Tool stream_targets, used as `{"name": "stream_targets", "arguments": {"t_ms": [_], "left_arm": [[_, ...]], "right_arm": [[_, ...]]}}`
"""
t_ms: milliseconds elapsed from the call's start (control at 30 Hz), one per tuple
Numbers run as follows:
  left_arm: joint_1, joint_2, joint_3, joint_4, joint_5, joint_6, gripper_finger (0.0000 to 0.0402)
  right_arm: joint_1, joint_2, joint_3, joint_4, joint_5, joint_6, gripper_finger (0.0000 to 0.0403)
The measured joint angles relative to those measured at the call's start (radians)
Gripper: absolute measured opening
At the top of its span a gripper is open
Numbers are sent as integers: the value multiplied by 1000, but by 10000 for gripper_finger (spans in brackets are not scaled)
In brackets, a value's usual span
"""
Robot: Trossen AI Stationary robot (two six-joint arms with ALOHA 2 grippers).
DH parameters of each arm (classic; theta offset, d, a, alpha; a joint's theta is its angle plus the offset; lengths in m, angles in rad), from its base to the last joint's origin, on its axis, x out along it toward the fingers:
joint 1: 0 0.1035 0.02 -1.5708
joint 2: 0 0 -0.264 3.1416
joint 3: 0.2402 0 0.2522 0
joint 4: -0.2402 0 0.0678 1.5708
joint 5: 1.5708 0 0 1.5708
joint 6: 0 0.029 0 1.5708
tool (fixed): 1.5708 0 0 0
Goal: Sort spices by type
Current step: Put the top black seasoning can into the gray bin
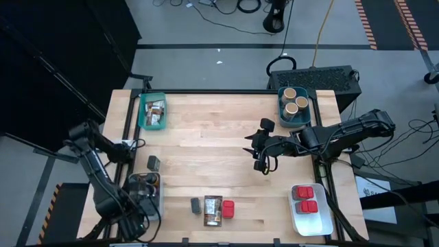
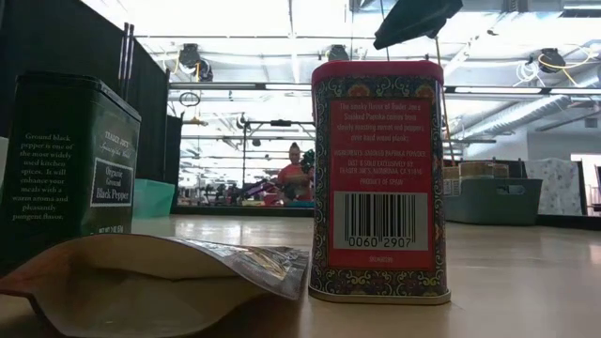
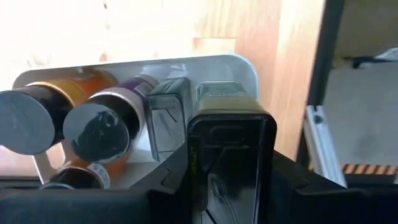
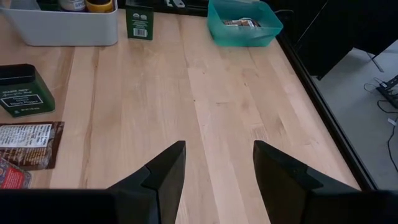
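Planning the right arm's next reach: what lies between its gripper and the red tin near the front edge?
Bare wood, in the high view: right gripper, red tin.

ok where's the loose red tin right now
In the high view the red tin stands at the table's near edge, touching the flat packet, left of the white bin.

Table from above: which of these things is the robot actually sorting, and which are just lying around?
Part of the job:
- red tins
- tan cylinders
- printed packet
- dark tin held in the left gripper
- sorting bins, e.g. teal bin

Just lying about:
- cables on the floor
- black box behind the table
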Motion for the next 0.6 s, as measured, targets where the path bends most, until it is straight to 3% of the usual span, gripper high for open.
{"name": "stream_targets", "arguments": {"t_ms": [600], "left_arm": [[-18,22,-4,-12,-64,68,123]], "right_arm": [[0,0,0,0,0,0,172]]}}
